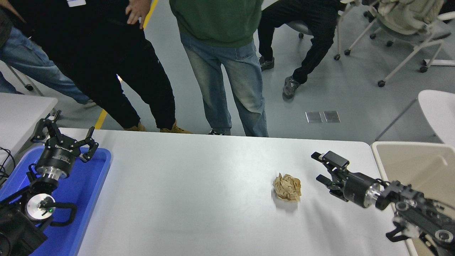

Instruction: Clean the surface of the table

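The white table surface (199, 199) fills the lower part of the head view. A crumpled ball of brown paper (287, 187) lies on it, right of centre. My right gripper (317, 167) is open and empty, turned to point left at the ball, its fingertips a short way to the ball's right and apart from it. My left gripper (64, 132) is open and empty, parked over the blue tray at the lower left.
A blue plastic tray (94, 199) lies along the table's left edge. A beige bin (408, 163) stands off the table's right end. Several people stand or sit at the far side, legs (227, 89) close to the far edge.
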